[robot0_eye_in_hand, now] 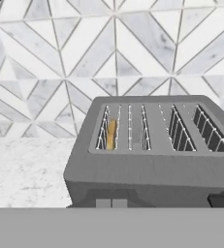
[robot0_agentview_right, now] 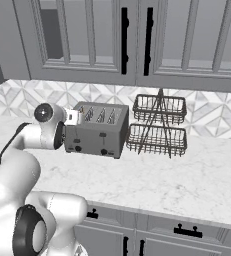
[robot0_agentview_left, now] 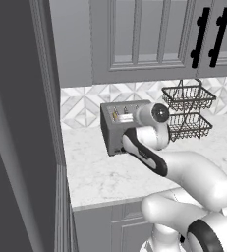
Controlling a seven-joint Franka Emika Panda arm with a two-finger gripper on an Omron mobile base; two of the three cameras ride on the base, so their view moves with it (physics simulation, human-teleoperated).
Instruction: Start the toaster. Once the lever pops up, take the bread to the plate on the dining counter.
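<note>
Closed jaws hang just before the toaster; press its lever straight down beneath the bread slot.

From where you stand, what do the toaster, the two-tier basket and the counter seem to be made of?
Toaster: probably brushed or matte metal, a flat grey shell with no glare.
Two-tier basket: thin dark wire, an open mesh you can see through.
Counter: looks like polished marble or an imitation, white with faint grey veins.
</note>
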